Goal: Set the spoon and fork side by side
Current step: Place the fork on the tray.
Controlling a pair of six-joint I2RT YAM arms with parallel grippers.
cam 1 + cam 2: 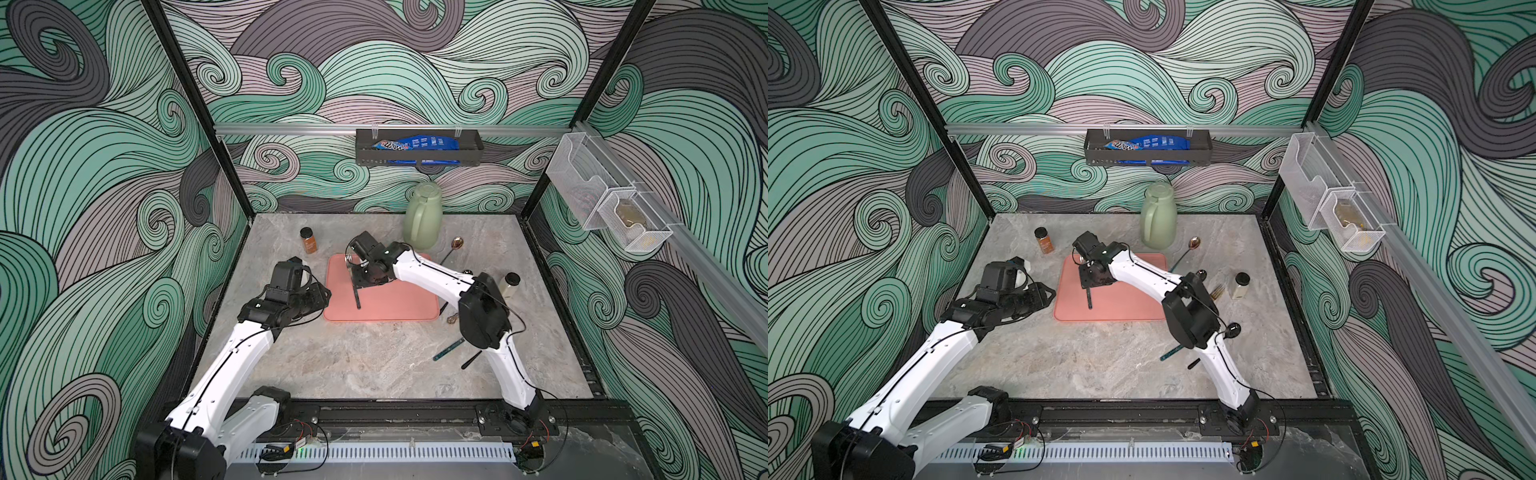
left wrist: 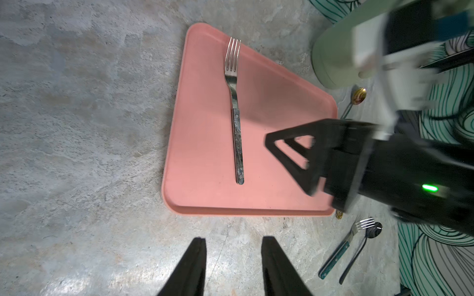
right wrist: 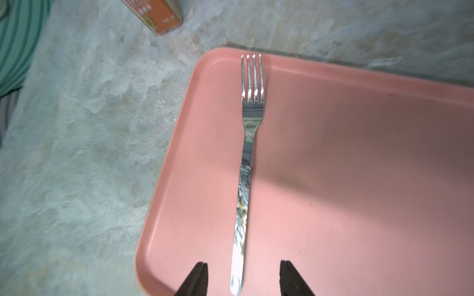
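Note:
A steel fork [image 3: 246, 164] with a dark mottled handle lies flat on the pink tray [image 3: 359, 179], near the tray's left edge, tines pointing toward the back wall. My right gripper [image 3: 243, 265] hovers open over the end of the handle, its fingers on either side and clear of it. In both top views only the handle [image 1: 356, 297] [image 1: 1089, 300] shows below that gripper. A gold spoon [image 1: 457, 243] [image 2: 358, 96] lies on the table right of the tray, beside the jug. My left gripper [image 2: 233, 242] stands open and empty over bare table, left of the tray [image 1: 399, 307].
A green jug [image 1: 423, 216] stands behind the tray. An orange spice jar [image 1: 308, 240] is at the back left, a pale jar [image 1: 510, 284] at the right. A teal-handled fork [image 2: 341, 252] and a black spoon [image 2: 374, 230] lie under the right arm.

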